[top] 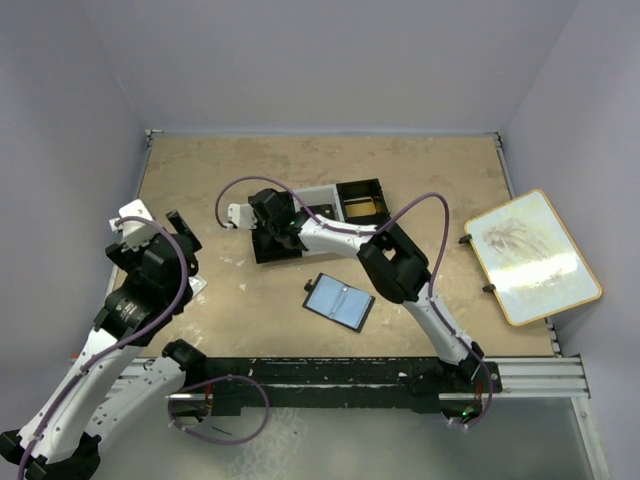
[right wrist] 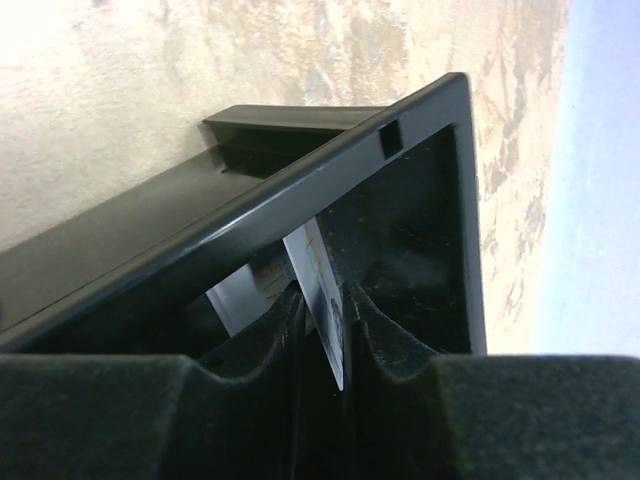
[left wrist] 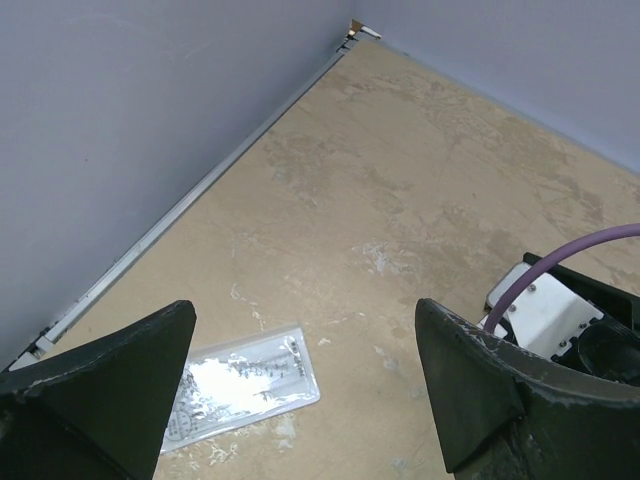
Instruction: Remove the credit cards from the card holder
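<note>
The card holder (top: pixel 340 302) lies open near the table's front middle, its pale-blue sleeves facing up. My right gripper (top: pixel 272 232) reaches down into the left black compartment of the tray (top: pixel 330 190). In the right wrist view a pale credit card (right wrist: pixel 328 290) with yellow marks stands on edge between the fingers of my right gripper (right wrist: pixel 325 345). The jaws are parted a little wider than the card, which leans on the right finger. A gold-tan credit card (top: pixel 363 208) lies in the tray's right compartment. My left gripper (top: pixel 183 240) hovers open and empty at the left.
A clear-wrapped white printed packet (left wrist: pixel 240 385) lies on the table just under my left gripper (left wrist: pixel 305 400), near the left wall. A wood-framed white board (top: pixel 532 255) sits at the right edge. The tray's black rim (right wrist: pixel 330 165) rises close around my right fingers.
</note>
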